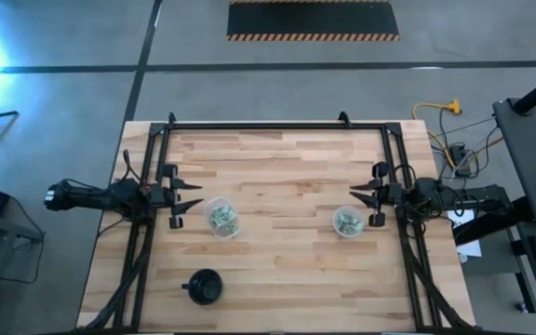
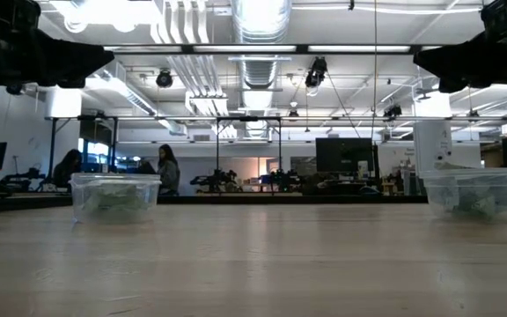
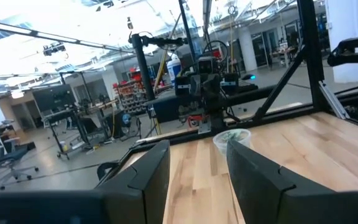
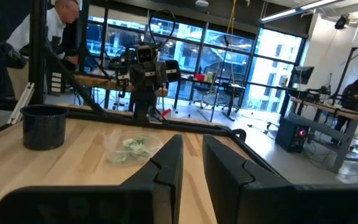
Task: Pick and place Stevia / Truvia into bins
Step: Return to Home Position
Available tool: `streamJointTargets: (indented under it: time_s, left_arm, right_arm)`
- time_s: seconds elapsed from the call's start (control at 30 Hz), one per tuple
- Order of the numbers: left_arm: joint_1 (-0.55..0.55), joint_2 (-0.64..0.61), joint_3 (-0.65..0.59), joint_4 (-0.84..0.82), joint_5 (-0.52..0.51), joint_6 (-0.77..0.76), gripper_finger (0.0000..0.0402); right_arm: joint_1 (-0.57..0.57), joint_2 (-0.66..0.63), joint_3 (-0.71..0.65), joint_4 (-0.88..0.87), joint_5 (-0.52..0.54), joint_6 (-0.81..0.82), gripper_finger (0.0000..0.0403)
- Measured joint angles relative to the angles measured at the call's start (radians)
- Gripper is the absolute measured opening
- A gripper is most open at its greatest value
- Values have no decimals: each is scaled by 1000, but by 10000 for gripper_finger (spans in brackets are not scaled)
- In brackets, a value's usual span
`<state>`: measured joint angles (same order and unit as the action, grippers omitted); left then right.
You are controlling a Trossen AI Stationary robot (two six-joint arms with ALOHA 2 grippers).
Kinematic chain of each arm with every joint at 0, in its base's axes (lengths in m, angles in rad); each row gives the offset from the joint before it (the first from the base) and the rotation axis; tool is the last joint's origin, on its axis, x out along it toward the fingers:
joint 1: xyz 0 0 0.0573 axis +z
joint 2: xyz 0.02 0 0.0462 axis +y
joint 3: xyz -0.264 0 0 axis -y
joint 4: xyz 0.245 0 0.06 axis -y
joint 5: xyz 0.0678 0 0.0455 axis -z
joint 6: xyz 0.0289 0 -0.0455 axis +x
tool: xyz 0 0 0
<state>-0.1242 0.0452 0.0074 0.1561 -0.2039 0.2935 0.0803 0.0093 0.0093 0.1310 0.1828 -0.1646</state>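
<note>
Two clear cups serve as the bins. The left bin (image 1: 221, 218) and the right bin (image 1: 347, 221) stand upright on the wooden table (image 1: 277, 270). Pale green and white Stevia packets (image 4: 133, 143) lie inside each. My left gripper (image 1: 190, 199) hovers open at the table's left side, just left of the left bin, with nothing between its fingers (image 3: 157, 171). My right gripper (image 1: 361, 198) hovers at the table's right side, beside the right bin (image 3: 232, 138). Its fingers (image 4: 169, 165) stand a narrow gap apart and hold nothing.
A black round cup (image 1: 205, 286) stands near the table's front edge, left of centre, also seen as the dark cup (image 4: 42, 127). A black metal frame (image 1: 277, 125) runs along the far edge and both sides. People sit in the room beyond the table.
</note>
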Motion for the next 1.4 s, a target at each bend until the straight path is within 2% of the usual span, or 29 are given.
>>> streamJointTargets:
  time_s: [1.4]
  left_arm:
    - [0, 28, -3, 0, 2, 1, 144]
  right_arm:
    - [0, 1, 1, 1, 0, -2, 52]
